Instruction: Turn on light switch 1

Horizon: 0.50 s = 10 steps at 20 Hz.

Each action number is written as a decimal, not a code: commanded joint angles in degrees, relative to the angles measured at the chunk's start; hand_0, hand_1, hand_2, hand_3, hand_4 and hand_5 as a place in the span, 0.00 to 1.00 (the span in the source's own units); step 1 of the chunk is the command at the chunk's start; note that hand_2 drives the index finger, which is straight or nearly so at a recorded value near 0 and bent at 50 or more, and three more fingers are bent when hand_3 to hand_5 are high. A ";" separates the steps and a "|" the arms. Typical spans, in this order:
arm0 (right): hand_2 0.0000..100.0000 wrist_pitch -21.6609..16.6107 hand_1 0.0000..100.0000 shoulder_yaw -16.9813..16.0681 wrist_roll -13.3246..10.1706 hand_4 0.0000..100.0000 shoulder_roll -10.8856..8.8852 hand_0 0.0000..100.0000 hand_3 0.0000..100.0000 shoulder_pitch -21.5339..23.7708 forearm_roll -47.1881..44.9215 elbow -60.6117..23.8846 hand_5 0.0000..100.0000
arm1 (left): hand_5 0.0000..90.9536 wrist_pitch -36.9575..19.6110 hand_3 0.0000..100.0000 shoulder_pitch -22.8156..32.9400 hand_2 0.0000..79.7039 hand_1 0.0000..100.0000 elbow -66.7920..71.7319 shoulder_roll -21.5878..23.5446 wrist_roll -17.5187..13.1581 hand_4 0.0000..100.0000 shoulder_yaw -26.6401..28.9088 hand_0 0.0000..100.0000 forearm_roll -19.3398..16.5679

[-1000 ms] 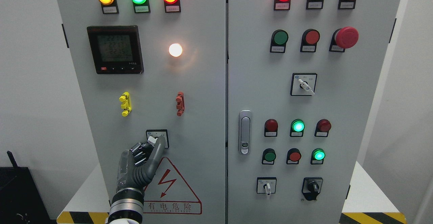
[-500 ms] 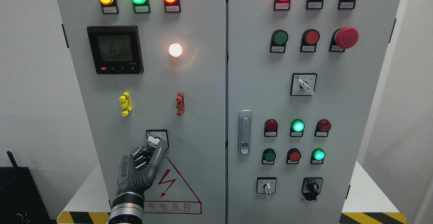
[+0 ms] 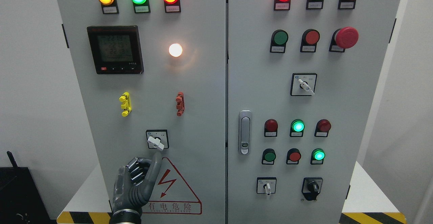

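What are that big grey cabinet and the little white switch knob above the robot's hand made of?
The cabinet looks like painted sheet metal: flat grey matte doors with a soft glow under the lit lamp. The switch knob seems to be white moulded plastic, smooth and slightly glossy. Neither can be confirmed by sight alone.

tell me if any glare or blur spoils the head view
Head view: the white lamp blows out and casts a warm glow on the left door; the meter digits are faint and hard to read; the small labels are too blurred to read; the left hand and selector switch look sharp.
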 commanded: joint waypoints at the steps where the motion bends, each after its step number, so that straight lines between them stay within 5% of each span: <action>1: 0.00 -0.04 0.00 0.01 0.00 0.00 0.00 0.31 0.00 0.01 0.00 0.00 0.00 | 0.94 -11.49 0.91 12.80 0.69 0.42 0.45 0.41 -2.92 0.95 1.38 0.13 -0.02; 4: 0.00 -0.04 0.00 0.01 0.00 0.00 0.00 0.30 0.00 0.01 0.00 0.00 0.00 | 0.89 -19.40 0.88 20.45 0.56 0.36 7.45 1.64 -11.78 0.93 6.72 0.15 0.86; 7: 0.00 -0.04 0.00 0.01 0.00 0.00 0.00 0.30 0.00 0.01 0.00 0.00 0.00 | 0.60 -34.75 0.74 24.86 0.39 0.27 23.24 2.96 -22.86 0.84 12.52 0.18 4.28; 10: 0.00 -0.04 0.00 0.01 0.00 0.00 0.00 0.30 0.00 0.01 0.00 0.00 0.00 | 0.41 -46.29 0.62 27.67 0.29 0.21 37.50 4.28 -28.24 0.71 15.26 0.15 5.87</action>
